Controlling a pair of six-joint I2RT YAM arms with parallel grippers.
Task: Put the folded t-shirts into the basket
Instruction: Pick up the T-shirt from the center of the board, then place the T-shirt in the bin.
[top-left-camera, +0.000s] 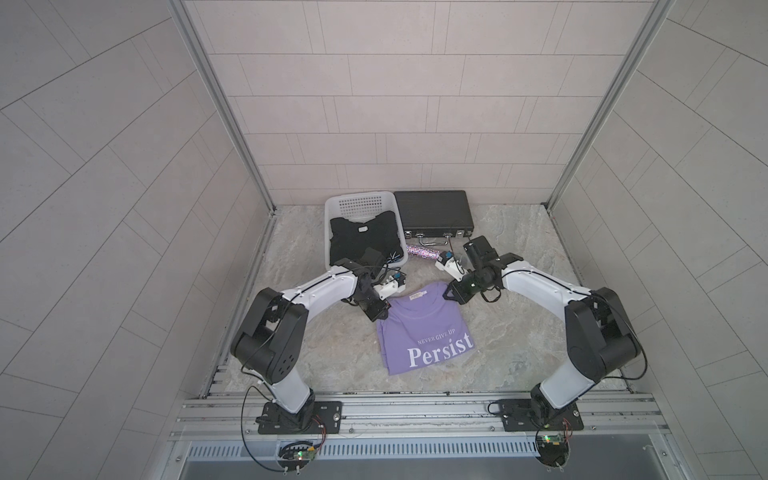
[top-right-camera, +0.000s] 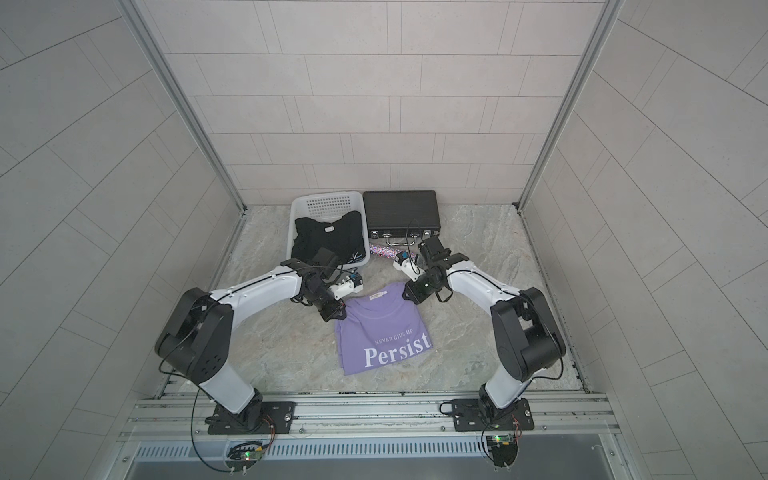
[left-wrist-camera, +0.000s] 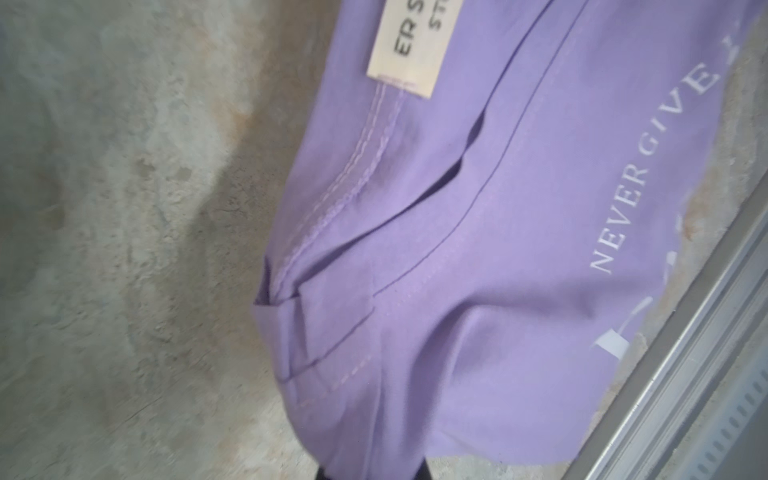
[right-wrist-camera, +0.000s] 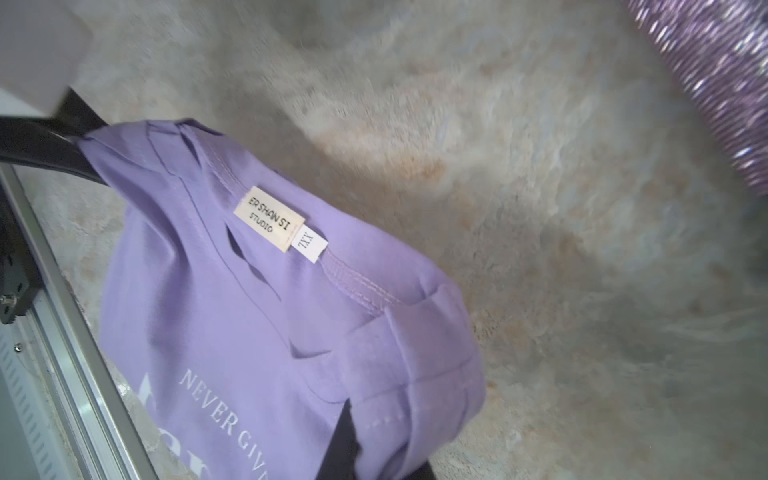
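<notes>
Lavender t-shirt (top-left-camera: 424, 332), frame centre, on the table (top-left-camera: 519, 332); left gripper (top-left-camera: 379, 312) and right gripper (top-left-camera: 451, 291) pinched shut on its collar-side corners. Risk: uneven lifting may unfold it, snagging the basket (top-left-camera: 332, 216) rim, upper left.

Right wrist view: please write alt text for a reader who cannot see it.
A folded lavender t-shirt with white "NEVER GIVE" lettering is pinched at both collar-side corners: by the right gripper near the camera, by the left gripper at the far corner. A glittery purple cylinder lies on the marbled table beyond.
</notes>
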